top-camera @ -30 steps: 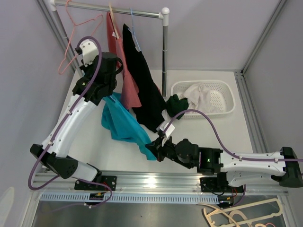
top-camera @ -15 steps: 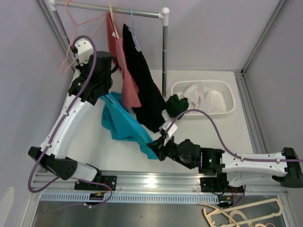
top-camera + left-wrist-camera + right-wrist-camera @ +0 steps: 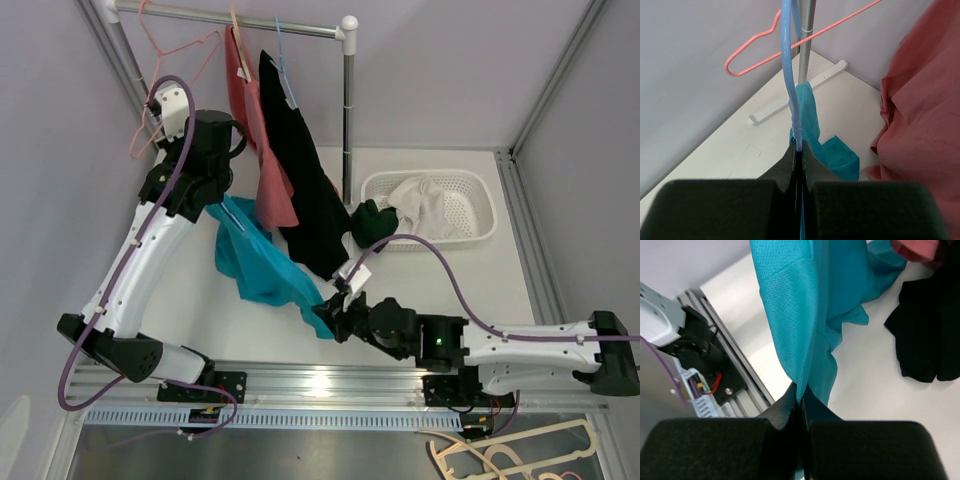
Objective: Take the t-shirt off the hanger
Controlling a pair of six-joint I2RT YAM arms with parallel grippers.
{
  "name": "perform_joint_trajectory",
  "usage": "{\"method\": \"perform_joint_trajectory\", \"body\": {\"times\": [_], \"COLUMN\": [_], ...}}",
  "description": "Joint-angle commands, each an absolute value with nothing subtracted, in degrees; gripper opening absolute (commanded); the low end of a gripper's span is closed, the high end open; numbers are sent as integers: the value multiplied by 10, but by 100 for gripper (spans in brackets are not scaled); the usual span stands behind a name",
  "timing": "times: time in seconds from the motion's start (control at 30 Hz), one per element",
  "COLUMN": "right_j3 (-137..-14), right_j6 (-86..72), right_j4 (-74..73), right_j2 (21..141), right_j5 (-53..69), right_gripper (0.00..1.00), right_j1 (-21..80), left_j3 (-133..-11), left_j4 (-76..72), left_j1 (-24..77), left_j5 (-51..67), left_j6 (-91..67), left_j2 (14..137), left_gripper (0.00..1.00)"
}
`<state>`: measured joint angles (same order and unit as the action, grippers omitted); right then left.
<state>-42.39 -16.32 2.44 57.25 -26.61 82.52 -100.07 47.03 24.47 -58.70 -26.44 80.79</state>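
Note:
A teal t-shirt (image 3: 256, 262) hangs stretched between my two grippers above the table. In the left wrist view it (image 3: 812, 127) hangs below a light blue hanger (image 3: 789, 75). My left gripper (image 3: 798, 148) is shut on the hanger's wire; in the top view it (image 3: 214, 194) is at the shirt's upper end, beside the rack. My right gripper (image 3: 800, 396) is shut on the shirt's lower hem (image 3: 800, 330); in the top view it (image 3: 324, 316) is near the table's front edge.
A clothes rack (image 3: 347, 110) at the back holds a pink hanger (image 3: 170, 55), a red shirt (image 3: 264, 150) and a black shirt (image 3: 308, 195). A white basket (image 3: 470, 215) with clothes stands at the right. A wooden hanger (image 3: 510, 450) lies below the rail.
My left arm has moved only slightly to the left with the hanger, pulling the shirt's top end with it. My right gripper still holds the hem and has barely moved.

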Motion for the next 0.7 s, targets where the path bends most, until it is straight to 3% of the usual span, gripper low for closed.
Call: {"method": "perform_joint_trajectory", "body": {"times": [0.0,0.1,0.43,0.67], "right_j3": [-447,-458,-378,-467], "right_j6": [-144,-141,-198,-130], "right_j4": [61,61,-39,77], "right_j2": [613,626,511,649], "right_j5": [-271,-261,-280,-255], "right_gripper": [0,0,0,0], "right_j1": [832,830,831,782], "left_j3": [-1036,-1046,-1106,-1113], "left_j4": [463,454,488,535], "left_j1": [239,227,192,249], "left_j5": [-585,-608,-550,-445], "left_j6": [-272,-237,-242,-286], "left_j2": [781,780,785,750], "left_gripper": [1,1,1,1]}}
